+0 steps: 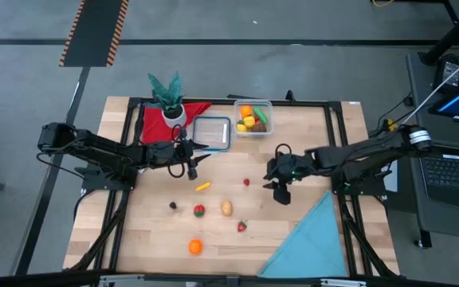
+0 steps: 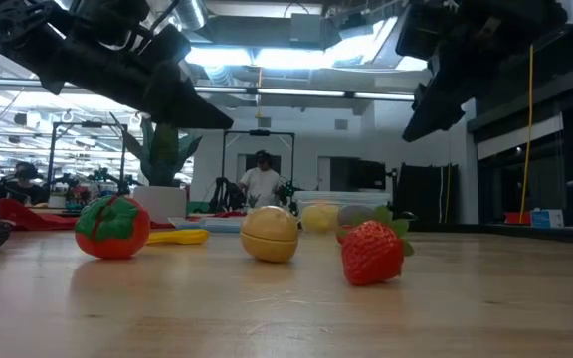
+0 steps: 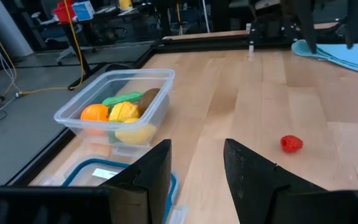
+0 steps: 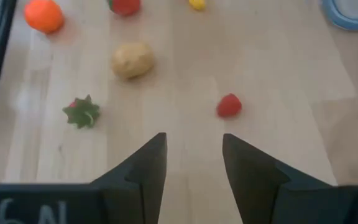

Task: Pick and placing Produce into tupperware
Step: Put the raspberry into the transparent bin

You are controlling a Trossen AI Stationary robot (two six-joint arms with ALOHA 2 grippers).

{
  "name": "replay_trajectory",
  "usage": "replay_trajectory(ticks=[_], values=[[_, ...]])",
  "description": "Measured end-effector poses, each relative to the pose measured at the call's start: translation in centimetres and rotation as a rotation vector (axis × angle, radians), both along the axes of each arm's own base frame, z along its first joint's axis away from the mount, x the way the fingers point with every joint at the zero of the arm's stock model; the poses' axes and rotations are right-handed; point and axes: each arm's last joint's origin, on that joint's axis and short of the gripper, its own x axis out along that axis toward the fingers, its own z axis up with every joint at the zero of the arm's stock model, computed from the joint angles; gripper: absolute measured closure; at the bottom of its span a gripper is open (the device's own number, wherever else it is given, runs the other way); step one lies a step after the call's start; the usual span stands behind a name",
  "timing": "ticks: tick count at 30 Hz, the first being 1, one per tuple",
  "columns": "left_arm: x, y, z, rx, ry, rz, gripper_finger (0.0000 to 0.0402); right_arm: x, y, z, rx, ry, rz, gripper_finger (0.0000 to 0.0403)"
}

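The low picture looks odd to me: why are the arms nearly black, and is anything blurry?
Low view: bright ceiling lights behind turn both arms into dark silhouettes; the strawberry and potato look crisp, the room behind softer. High view: even light, faint shadows on the table. Left wrist view: the tupperware reads clearly, its own fingers dark.

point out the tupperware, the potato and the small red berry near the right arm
tupperware (image 1: 265, 104): high view, right-hand rim of the clear tub
potato (image 4: 132, 60): right wrist view, middle of its tan body
small red berry (image 4: 229, 106): right wrist view, its centre
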Motion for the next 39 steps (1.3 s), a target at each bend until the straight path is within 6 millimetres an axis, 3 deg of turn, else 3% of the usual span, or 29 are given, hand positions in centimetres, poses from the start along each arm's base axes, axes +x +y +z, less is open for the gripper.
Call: replay_trajectory(ticks=[11, 30, 34, 39], values=[[0.0, 0.0, 0.0, -0.022, -0.014, 0.006, 0.0262, 1.9, 0.7, -0.5, 0.011, -0.108, 0.018, 0.0234], [0.0, 0.0, 0.0, -0.014, -0.001, 0.004, 0.0262, 2.2, 0.1, -0.5, -0.012, -0.119, -0.038, 0.0234], [0.0, 0.0, 0.0, -0.013, 0.000, 0.005, 0.0262, 2.8, 0.0, -1.6, -0.064, -0.099, -0.070, 0.0214], [0.0, 0.0, -0.1, -0.013, 0.010, 0.005, 0.0262, 3.9, 0.0, -4.6, -0.120, -0.007, -0.038, 0.0179]])
